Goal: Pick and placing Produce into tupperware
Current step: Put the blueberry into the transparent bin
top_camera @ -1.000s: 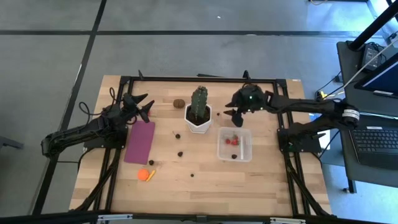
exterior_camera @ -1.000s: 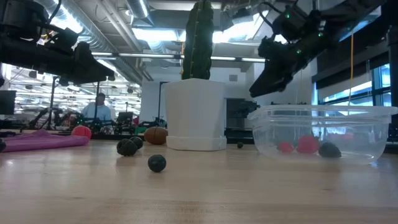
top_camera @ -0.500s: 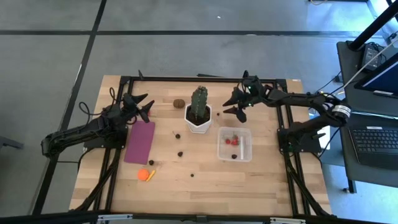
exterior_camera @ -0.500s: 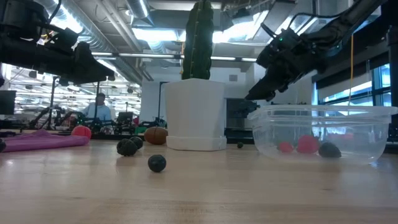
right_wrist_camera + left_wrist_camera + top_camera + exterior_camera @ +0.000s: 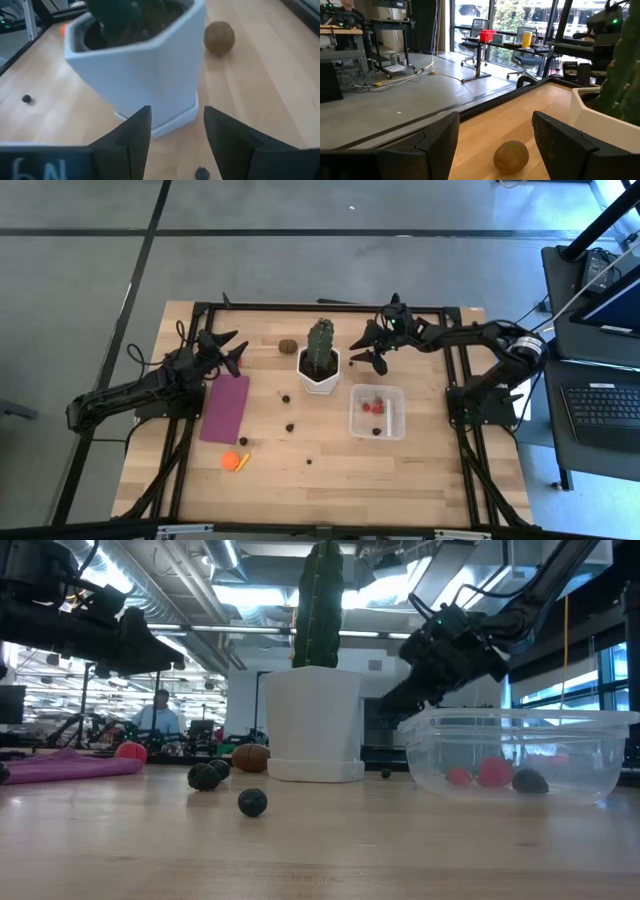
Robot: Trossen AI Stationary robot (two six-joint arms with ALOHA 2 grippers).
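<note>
The clear tupperware (image 5: 377, 412) (image 5: 515, 755) sits on the table right of the cactus and holds red pieces and a dark one. A brown kiwi (image 5: 288, 346) (image 5: 511, 156) (image 5: 219, 36) lies left of the white pot (image 5: 318, 370). Dark berries (image 5: 290, 426) (image 5: 252, 802) are scattered on the wood, and an orange piece (image 5: 234, 461) lies toward the near edge. My right gripper (image 5: 361, 355) (image 5: 175, 145) is open and empty, just right of the pot, with a tiny dark berry (image 5: 202, 173) on the table close before it. My left gripper (image 5: 237, 352) (image 5: 495, 122) waits open at the table's left, facing the kiwi.
The green cactus (image 5: 320, 338) in its white hexagonal pot (image 5: 140, 75) stands close in front of my right gripper. A purple mat (image 5: 225, 408) lies at the left. A black frame (image 5: 330, 307) runs along the table's edges. A person (image 5: 158, 715) shows far behind.
My right gripper has moved from above the tupperware's far edge toward the table's left and down, ending beside the cactus pot; its fingers have stayed open.
</note>
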